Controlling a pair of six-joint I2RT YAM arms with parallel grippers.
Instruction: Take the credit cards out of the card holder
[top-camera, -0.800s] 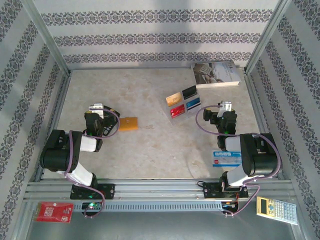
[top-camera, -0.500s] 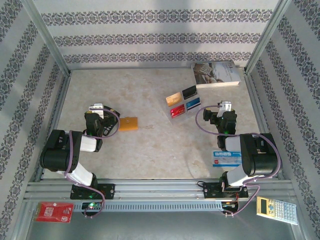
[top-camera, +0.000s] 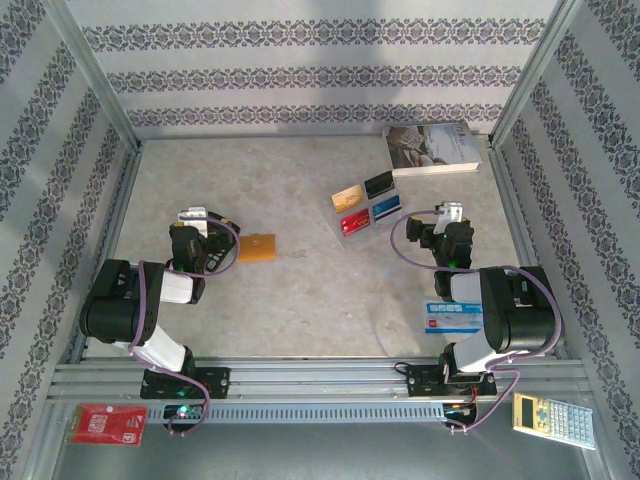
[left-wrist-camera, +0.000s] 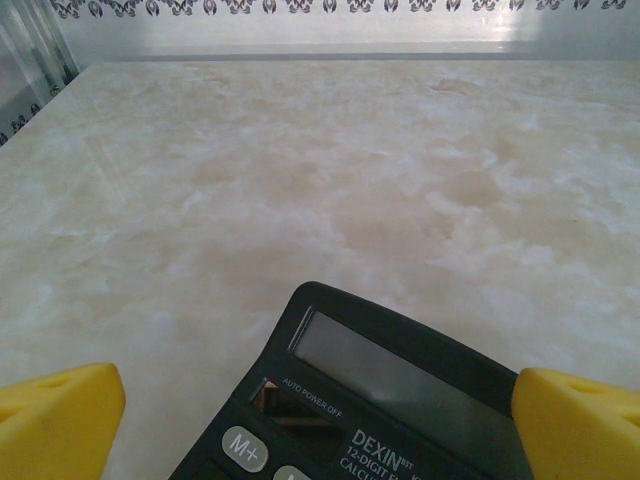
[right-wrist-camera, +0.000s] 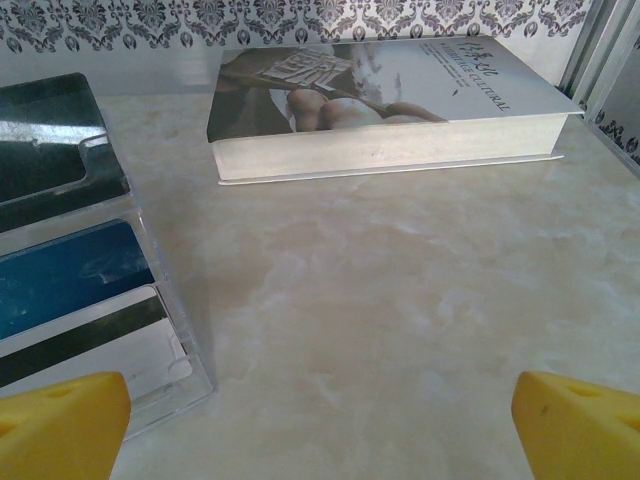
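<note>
Table (top-camera: 300, 300): marble-look top, both arms sat at its near edge.
Book (top-camera: 432, 148): lay flat in the far right corner.
Clear tray (top-camera: 366, 205): sat near the book, holding black, tan, blue and red cards.
Black calculator (left-wrist-camera: 400, 400): lay right under the left gripper.
Left gripper (left-wrist-camera: 320, 405): yellow fingers were wide apart over the calculator.
Right gripper (right-wrist-camera: 320, 415): fingers were wide apart too, over bare table right of the tray and in front of the book.
Card holder (top-camera: 256, 247): tan-orange, flat on the table just right of the left gripper, well apart from the tray, nothing touching it.
</note>
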